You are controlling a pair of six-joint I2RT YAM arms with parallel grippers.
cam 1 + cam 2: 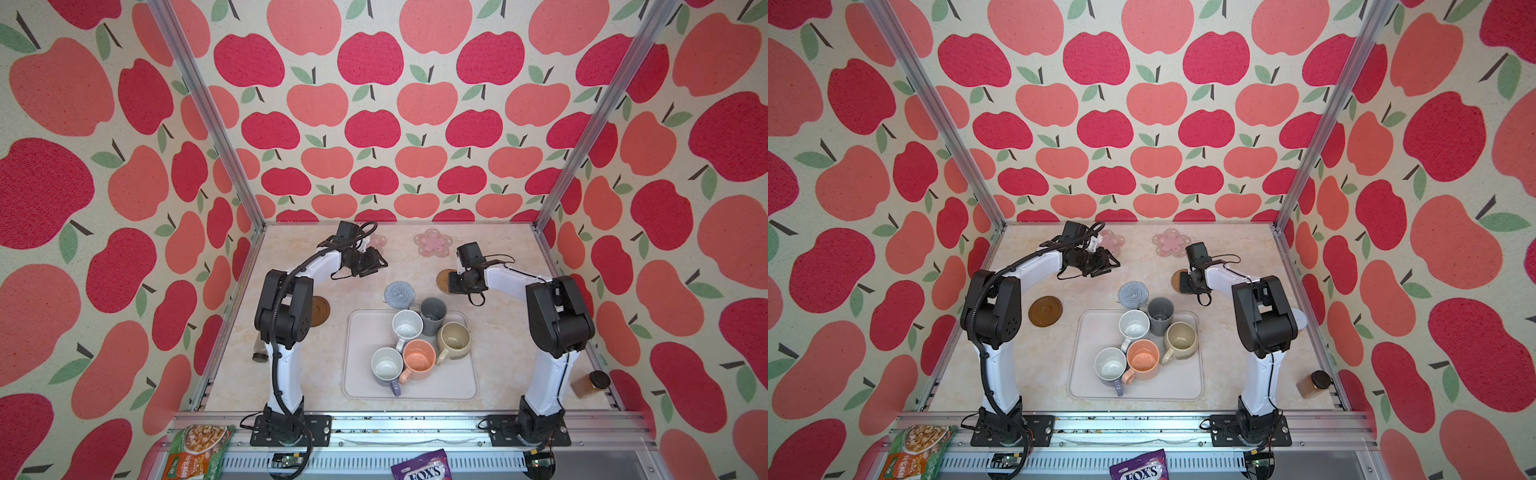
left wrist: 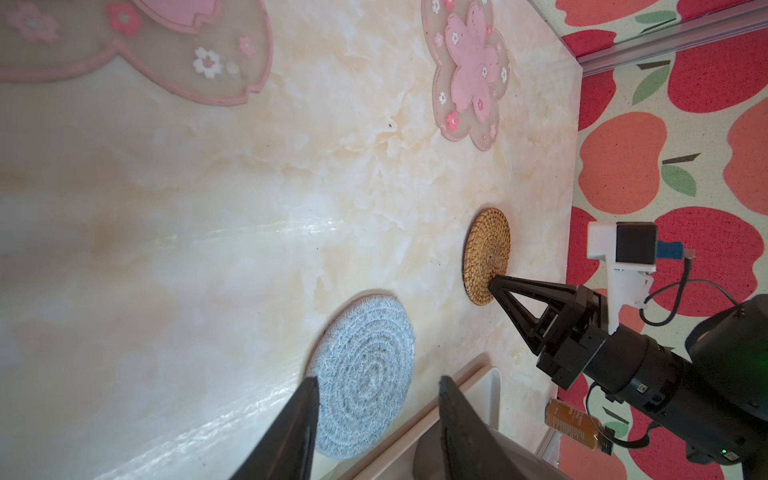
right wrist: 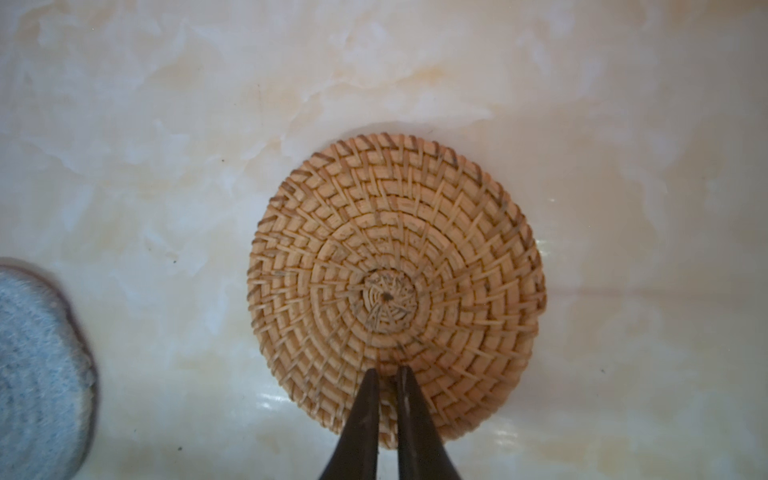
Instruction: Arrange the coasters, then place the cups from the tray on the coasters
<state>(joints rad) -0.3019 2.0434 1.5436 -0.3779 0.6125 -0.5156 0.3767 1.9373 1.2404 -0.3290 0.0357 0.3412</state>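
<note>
- Step in hand: arranging the coasters. No cup has left the tray [image 1: 361, 376], so the second half of the task is not begun.
- The right gripper [image 3: 386, 372] has its fingers closed together with nothing between them. The tips rest on top of the rattan coaster [image 3: 395, 249], near its edge. I judge this is a press to slide the mat, not a pinch.
- The left gripper [image 2: 379, 379] has its fingers about half apart and holds nothing. It hangs above the table near one pink flower coaster [image 1: 1113, 241].
- Where the mats are: the other pink flower coaster [image 1: 432, 245] lies at the far side. The blue-grey coaster [image 1: 400, 294] lies just beside the far rim of the tray, and the dark brown coaster [image 1: 1045, 311] by the left arm.
- The five cups stand close together on the tray: lavender-grey cup [image 1: 386, 365], white cup [image 1: 407, 325], peach cup [image 1: 419, 359], beige-olive cup [image 1: 454, 340] and dark grey cup [image 1: 433, 316].
- Next move, as I judge: keep light downward pressure and drag the rattan mat to its place — if the tips slip off the edge, the mat will stay behind.
</note>
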